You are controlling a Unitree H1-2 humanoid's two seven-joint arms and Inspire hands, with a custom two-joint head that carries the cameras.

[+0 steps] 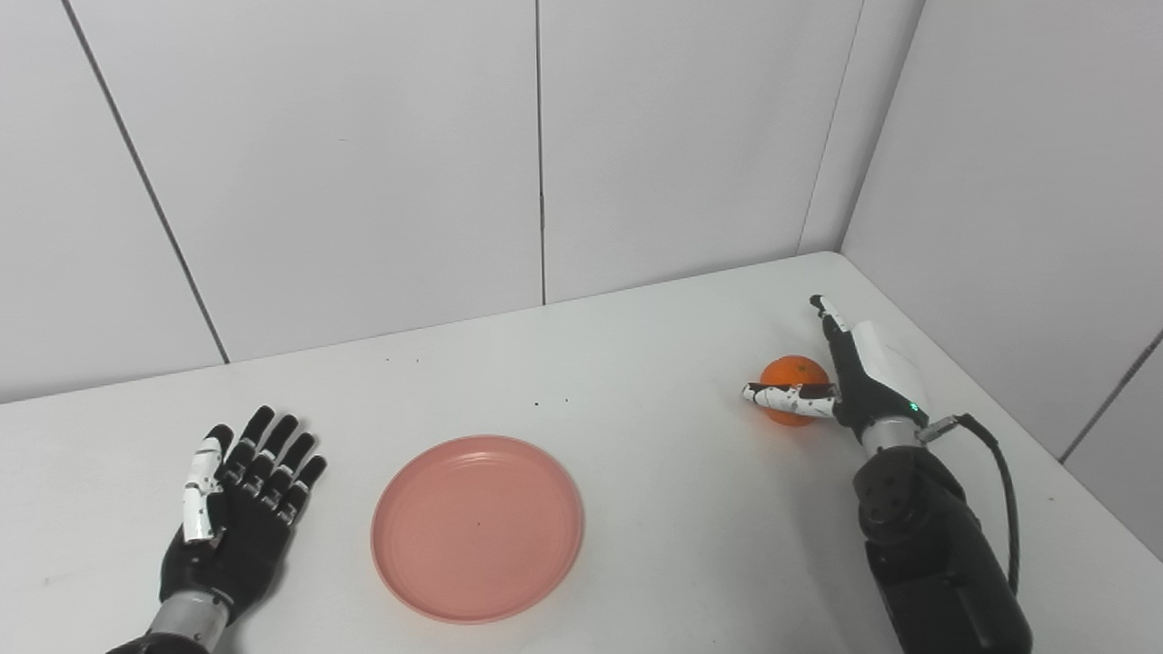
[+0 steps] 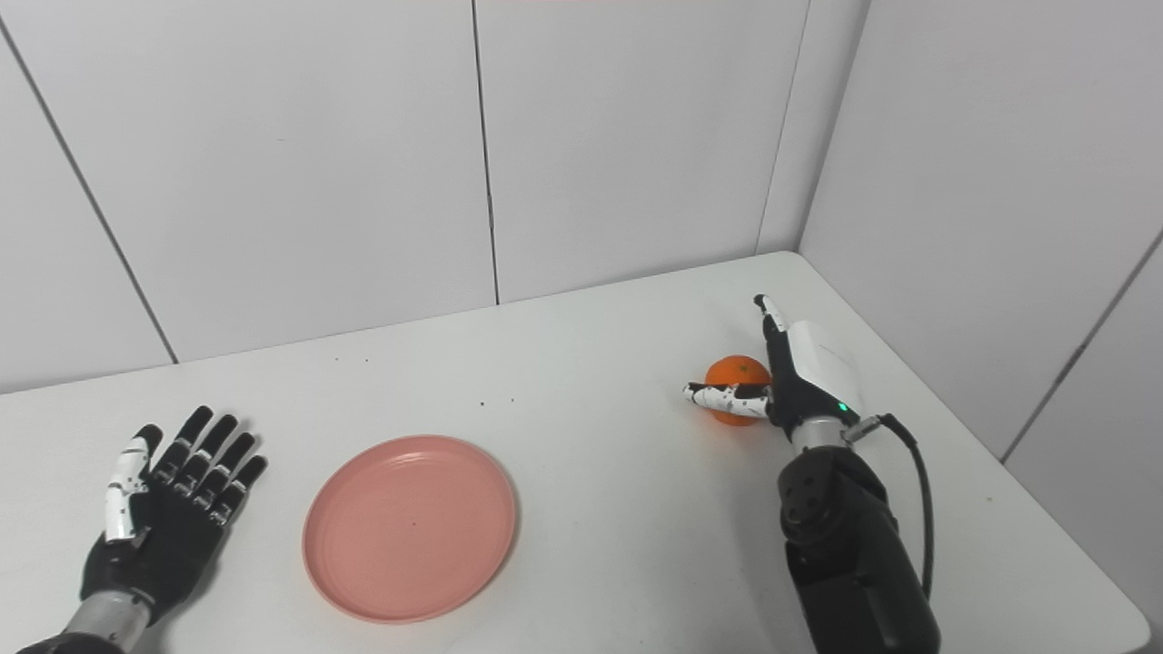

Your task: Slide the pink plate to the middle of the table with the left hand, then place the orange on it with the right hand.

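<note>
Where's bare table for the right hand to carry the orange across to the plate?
Bare table runs between the pink plate and the orange, and behind the plate to the wall. The strip between the plate and the open left hand is narrow. It is crowded only at the orange, where the right hand cups it near the corner.

This looks like a robot test cell in a lab, not anyone's home. A plain white table (image 1: 636,363) is boxed in by bare white wall panels (image 1: 363,163) with thin dark seams, closing into a corner just beyond the right hand (image 1: 849,372). A black cable (image 1: 999,481) loops off that arm's wrist, with a small green light (image 1: 912,406) glowing beside it. The left hand (image 1: 241,495) lies flat, palm up, on the same bare tabletop.
</note>
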